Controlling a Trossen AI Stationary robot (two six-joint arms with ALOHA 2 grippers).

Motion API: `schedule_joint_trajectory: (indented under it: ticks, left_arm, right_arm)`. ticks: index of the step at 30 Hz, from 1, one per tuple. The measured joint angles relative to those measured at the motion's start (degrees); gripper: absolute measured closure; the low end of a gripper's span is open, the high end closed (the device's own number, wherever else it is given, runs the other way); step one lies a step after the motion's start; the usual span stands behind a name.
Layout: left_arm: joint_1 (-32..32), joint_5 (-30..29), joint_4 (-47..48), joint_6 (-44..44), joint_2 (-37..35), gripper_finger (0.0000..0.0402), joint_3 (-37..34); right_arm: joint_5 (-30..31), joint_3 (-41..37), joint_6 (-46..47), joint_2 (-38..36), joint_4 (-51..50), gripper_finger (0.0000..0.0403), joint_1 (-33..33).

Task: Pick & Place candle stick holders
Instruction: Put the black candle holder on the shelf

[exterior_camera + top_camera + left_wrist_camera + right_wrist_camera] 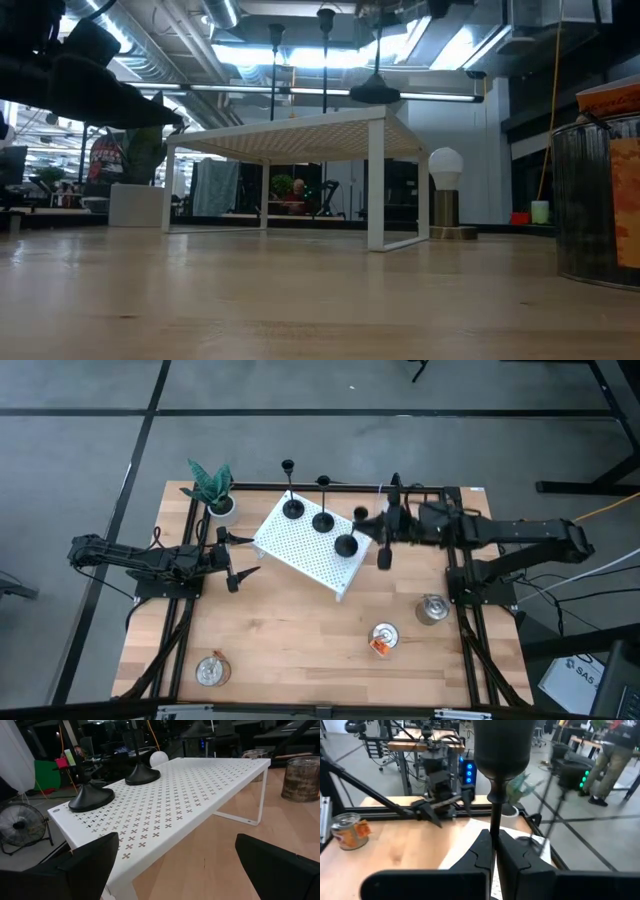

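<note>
Three black candle stick holders are at the white perforated shelf (pixel 305 550). Two stand by their round bases on its top (pixel 293 510) (pixel 323 522); they also show in the left wrist view (pixel 91 797) (pixel 142 774). My right gripper (pixel 492 845) is shut on the third holder (pixel 346 544), whose base (pixel 375 93) hangs a little above the shelf's right part. My left gripper (pixel 238 565) is open and empty at the shelf's left corner. My right gripper pinches the third holder's thin stem (pixel 494 822) between its two fingers, a short way below the cup (pixel 502 745). The fingers come level from the table's right and lie across the stem. The holder stays upright, its base clear of the shelf top.
A potted plant (pixel 212 490) stands at the far left. Tins stand at the right (pixel 432 608), the near right (pixel 384 638) and the near left (pixel 211 671). A white bulb lamp (pixel 445 175) shows behind the shelf. Bare wood lies in front of the shelf.
</note>
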State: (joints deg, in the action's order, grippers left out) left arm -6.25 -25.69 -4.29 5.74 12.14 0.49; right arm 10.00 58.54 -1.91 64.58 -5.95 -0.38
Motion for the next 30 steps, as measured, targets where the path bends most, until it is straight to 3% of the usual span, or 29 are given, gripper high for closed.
schedule_joint_trajectory:
  ticks: [9,30]
  left_arm:
    - [0.0,0.0,-0.1,0.0,0.0,0.0001,0.0]
    - [0.0,0.0,-0.1,0.0,0.0,0.0001,0.0]
  right_arm:
    - [-11.9,0.0,0.1,0.0,-4.7,0.0396,-11.9]
    - [-14.7,0.0,-1.0,3.3,-4.1,0.0396,-15.3]
